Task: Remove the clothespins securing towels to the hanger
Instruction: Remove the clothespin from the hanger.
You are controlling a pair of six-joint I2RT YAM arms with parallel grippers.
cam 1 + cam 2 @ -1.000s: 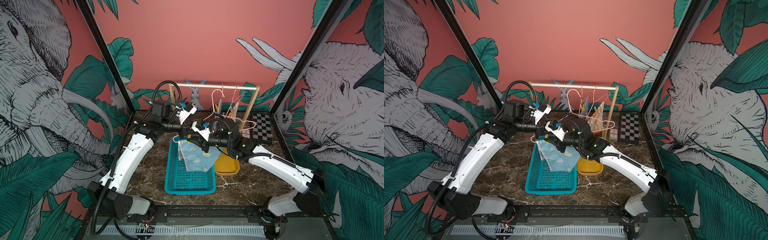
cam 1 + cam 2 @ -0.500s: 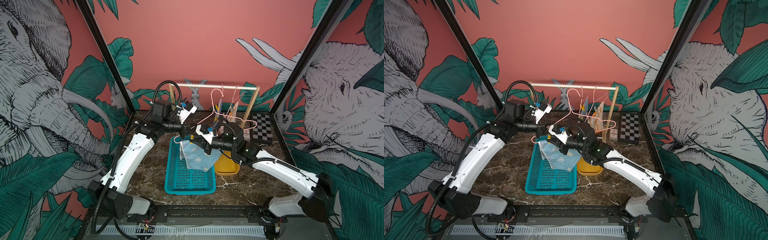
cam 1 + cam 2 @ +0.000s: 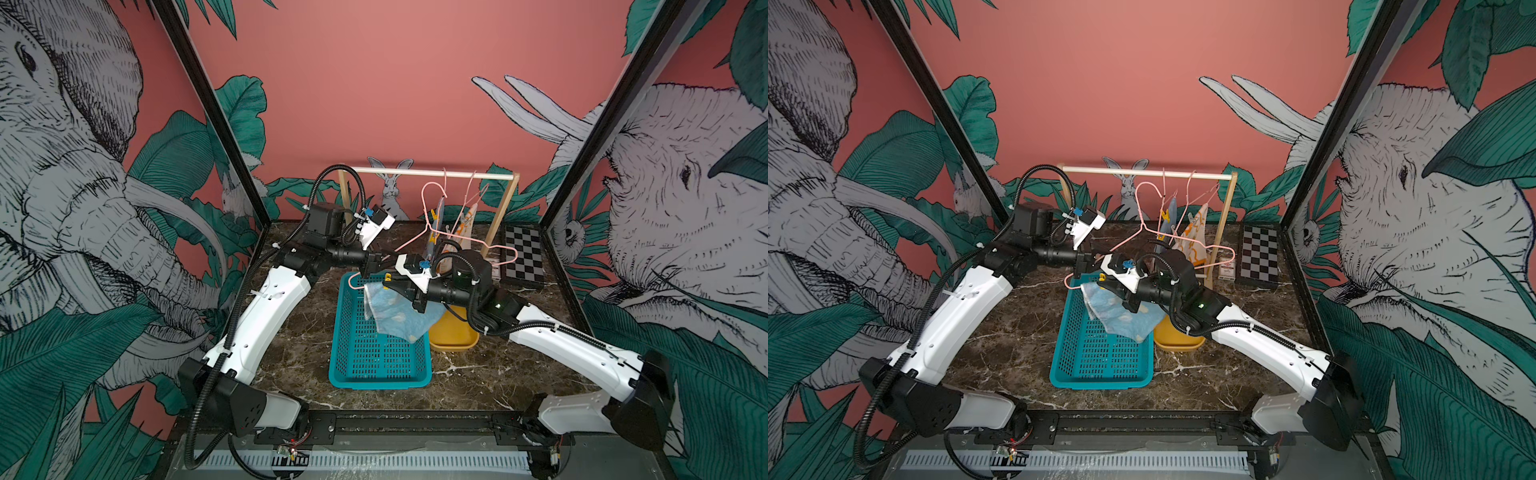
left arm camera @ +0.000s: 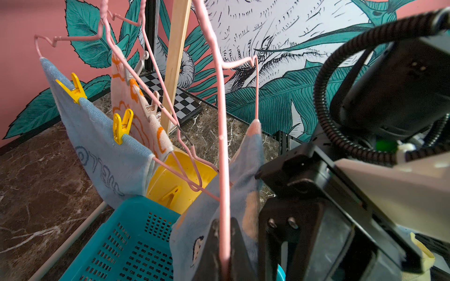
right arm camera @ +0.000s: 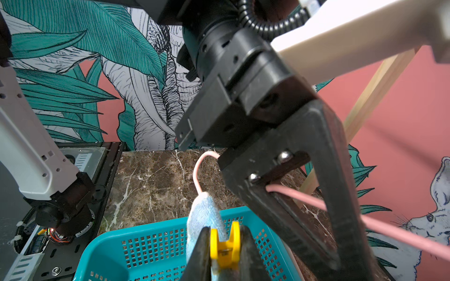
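Note:
A pink wire hanger [image 4: 223,150] carries a light blue spotted towel [image 3: 395,318] over the teal basket. My left gripper [image 4: 224,226] is shut on the hanger's wire. My right gripper [image 5: 225,228] is shut on a yellow clothespin [image 5: 225,250] that sits on the towel's edge [image 5: 204,214]; the same clothespin [image 3: 387,277] shows in a top view. On the rack hang a blue towel [image 4: 102,146] with two yellow clothespins [image 4: 73,90] [image 4: 121,126] and a cream orange-patterned towel [image 4: 131,97] with pale clothespins [image 4: 152,104].
The teal basket [image 3: 376,374] stands mid-table with a yellow bin [image 3: 453,338] to its right; one yellow clothespin [image 4: 173,194] lies in that bin. The wooden rack [image 3: 432,174] is at the back, a chessboard [image 3: 521,257] at the back right.
My right arm's elbow has swung right and lower while its jaws stay on the clothespin. The left arm has held still on the hanger.

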